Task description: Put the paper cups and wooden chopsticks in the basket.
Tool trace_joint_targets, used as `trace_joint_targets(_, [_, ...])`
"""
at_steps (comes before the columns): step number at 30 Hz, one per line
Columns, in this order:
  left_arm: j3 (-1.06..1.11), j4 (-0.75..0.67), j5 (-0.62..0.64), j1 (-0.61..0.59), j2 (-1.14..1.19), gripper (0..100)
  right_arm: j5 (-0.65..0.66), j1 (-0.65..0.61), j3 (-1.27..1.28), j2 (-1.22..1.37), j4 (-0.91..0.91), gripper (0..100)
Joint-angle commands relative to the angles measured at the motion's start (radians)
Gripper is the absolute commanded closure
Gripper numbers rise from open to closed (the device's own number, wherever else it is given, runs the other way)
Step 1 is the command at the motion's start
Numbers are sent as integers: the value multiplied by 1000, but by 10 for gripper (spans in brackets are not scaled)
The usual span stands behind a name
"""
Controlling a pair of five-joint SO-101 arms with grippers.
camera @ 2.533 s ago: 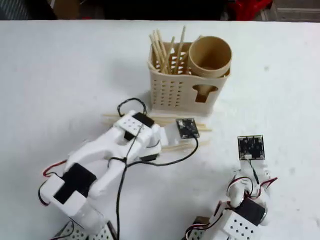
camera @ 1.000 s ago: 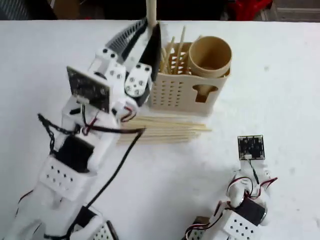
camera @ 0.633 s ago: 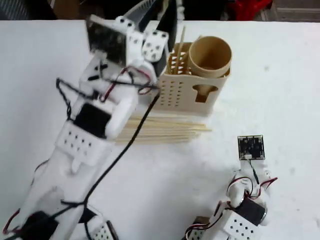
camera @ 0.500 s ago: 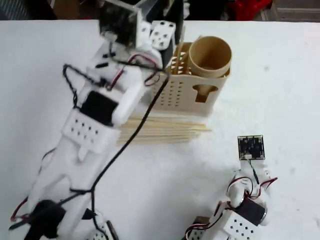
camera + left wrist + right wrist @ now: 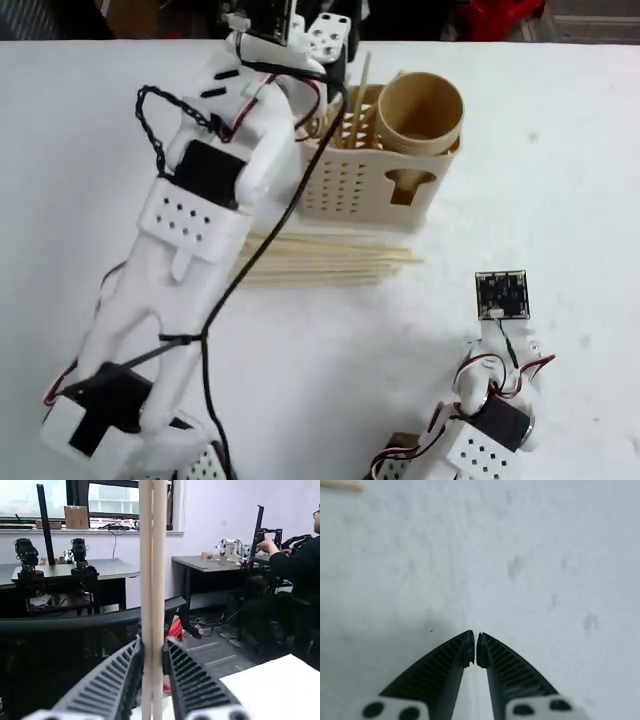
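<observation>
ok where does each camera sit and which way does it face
High view: fixed above the table, looking down on the basket and loose chopsticks; the left arm and right arm show.
Left wrist view: on the left arm, facing level toward desks; the left end effector shows, shut on the held chopsticks.
Right wrist view: on the right arm, facing down at the table; the right end effector shows, shut.
Shared: high and right wrist views both show the table.

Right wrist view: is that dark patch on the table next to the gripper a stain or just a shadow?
Right wrist view: probably a shadow. The dark patch has soft edges and lies on the white table right beside the right gripper. Left wrist view: the brightest spots are the windows behind the chopsticks.
</observation>
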Motion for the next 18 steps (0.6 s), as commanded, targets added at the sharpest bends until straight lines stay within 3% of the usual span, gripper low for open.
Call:
trace_joint_targets(1, [-52,5,15,-16,-4,950,-2,7,8,5,-13,975])
trace_joint_targets(18, [-52,34,14,-10,-4,920,-2,7,9,5,-13,975])
